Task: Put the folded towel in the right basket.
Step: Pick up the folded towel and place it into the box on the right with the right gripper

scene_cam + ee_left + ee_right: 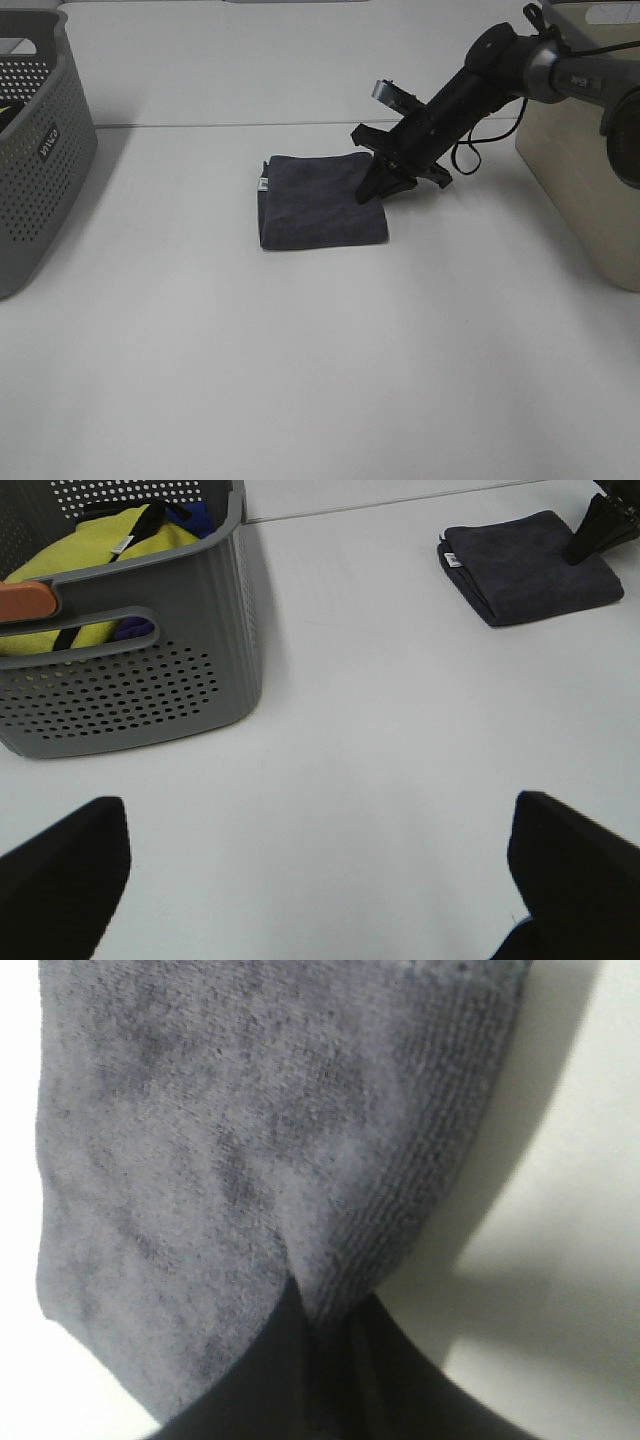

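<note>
The folded dark grey towel lies flat on the white table, near its middle. My right gripper reaches down from the right onto the towel's right edge. In the right wrist view the towel fills the frame and the gripper is shut on its edge. The beige right basket stands at the table's right edge. My left gripper is open and empty, low over the table, far from the towel; it does not show in the exterior view.
A grey perforated basket stands at the left edge; the left wrist view shows it holding yellow and blue cloth. A black cable hangs from the right arm.
</note>
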Tool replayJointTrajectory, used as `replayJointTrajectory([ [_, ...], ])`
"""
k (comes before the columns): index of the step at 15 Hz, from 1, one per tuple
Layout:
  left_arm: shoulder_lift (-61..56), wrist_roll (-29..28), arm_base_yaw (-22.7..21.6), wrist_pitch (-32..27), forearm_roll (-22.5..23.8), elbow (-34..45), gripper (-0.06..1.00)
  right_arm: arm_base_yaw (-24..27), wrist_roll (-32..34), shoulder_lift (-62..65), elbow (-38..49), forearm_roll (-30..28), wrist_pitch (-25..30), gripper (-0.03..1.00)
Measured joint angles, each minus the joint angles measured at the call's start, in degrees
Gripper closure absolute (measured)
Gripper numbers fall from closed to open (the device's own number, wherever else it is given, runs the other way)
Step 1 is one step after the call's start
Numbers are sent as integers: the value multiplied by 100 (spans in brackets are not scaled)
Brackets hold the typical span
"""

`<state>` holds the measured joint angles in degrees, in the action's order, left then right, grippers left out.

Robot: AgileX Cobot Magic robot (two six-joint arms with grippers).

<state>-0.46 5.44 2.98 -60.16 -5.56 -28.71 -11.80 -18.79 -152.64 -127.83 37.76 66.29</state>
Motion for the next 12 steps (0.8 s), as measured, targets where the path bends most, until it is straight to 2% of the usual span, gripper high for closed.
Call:
replayJointTrajectory([
  [6, 0, 0, 0, 0, 0, 0, -3, 0, -103, 705, 0, 29, 195, 93],
  [9, 0, 0, 0, 0, 0, 0, -3, 0, -97, 1335, 0, -229, 218, 93],
  [12, 0, 0, 0, 0, 0, 0, -3, 0, 40, 2292, 0, -768, 315, 93],
])
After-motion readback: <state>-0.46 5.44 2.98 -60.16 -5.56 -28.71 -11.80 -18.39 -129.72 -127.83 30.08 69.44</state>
